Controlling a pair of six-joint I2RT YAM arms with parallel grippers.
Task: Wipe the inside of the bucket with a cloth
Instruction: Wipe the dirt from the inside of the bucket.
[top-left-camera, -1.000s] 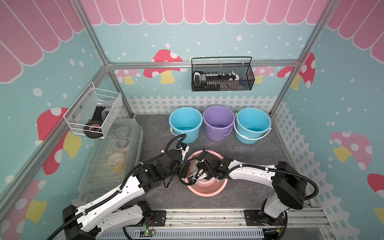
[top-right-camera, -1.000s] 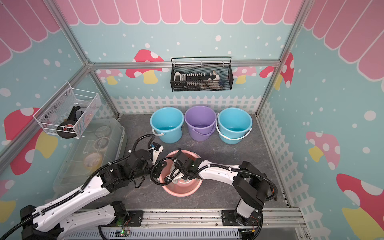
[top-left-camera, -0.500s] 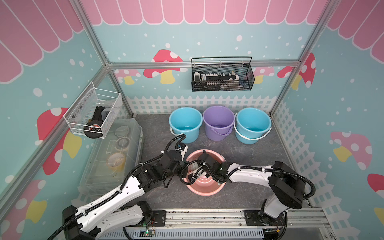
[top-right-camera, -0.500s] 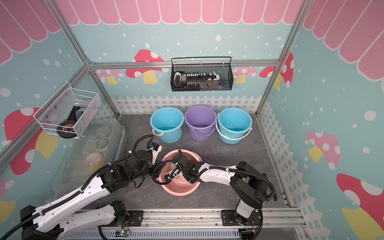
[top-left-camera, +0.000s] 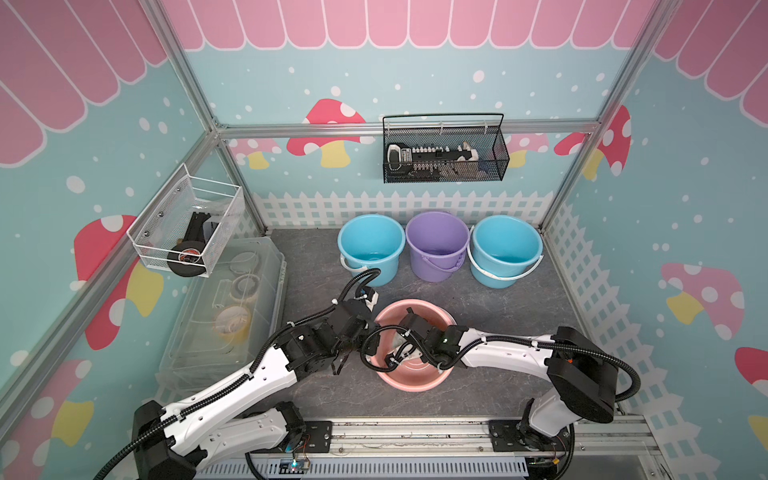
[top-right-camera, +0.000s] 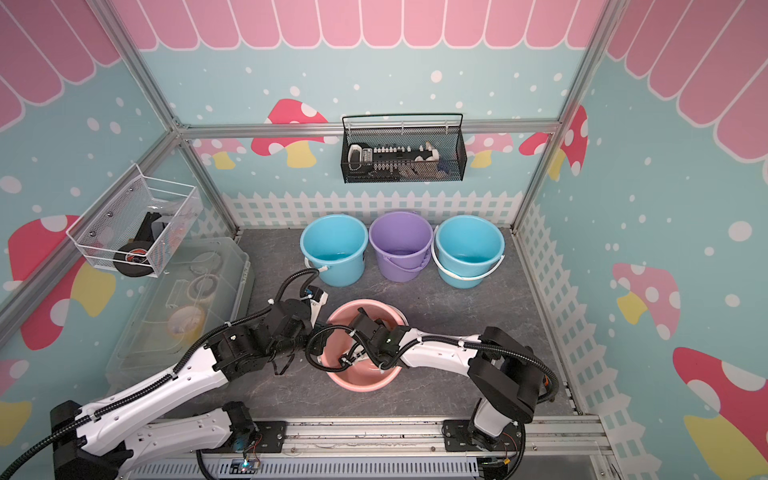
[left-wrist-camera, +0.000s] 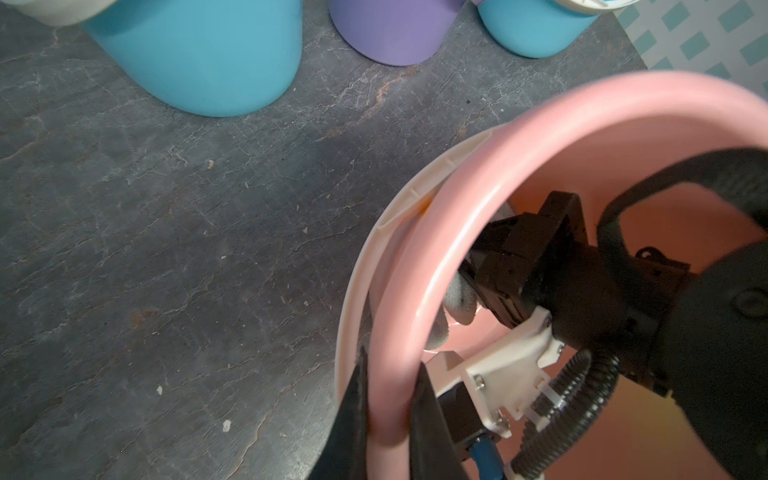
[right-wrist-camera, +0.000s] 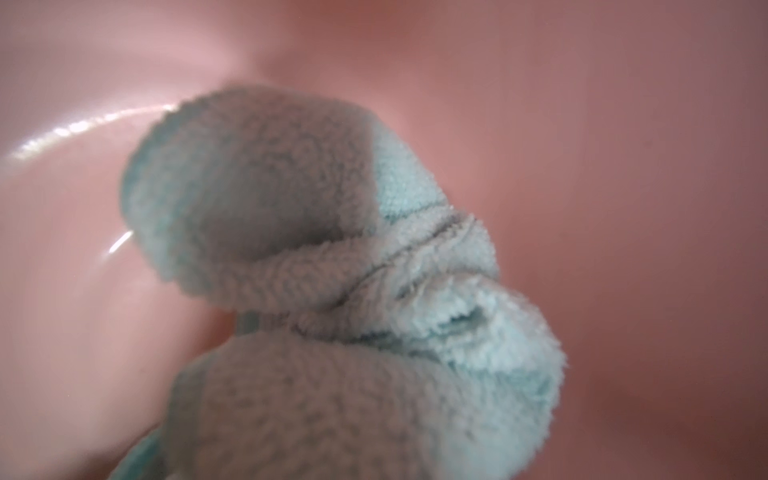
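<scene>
Gripping the pink bucket (left-wrist-camera: 602, 99) rim, left jaws; right jaws clamped on the cloth (right-wrist-camera: 332, 270) inside.

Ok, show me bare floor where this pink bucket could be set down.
Widest bare grey floor: between pink bucket, right blue bucket and the fence. A narrower strip lies before the rail. Crowded: left arm and clear bin side.

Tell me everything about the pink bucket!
The pink bucket is round, shiny and plastic-looking, with a rolled rim and a white handle folded down beside it. It stands mouth up on the grey floor, in front of a row of buckets. The left gripper pinches its rim, one finger inside, one outside. The right gripper reaches inside, holding the bunched cloth.
</scene>
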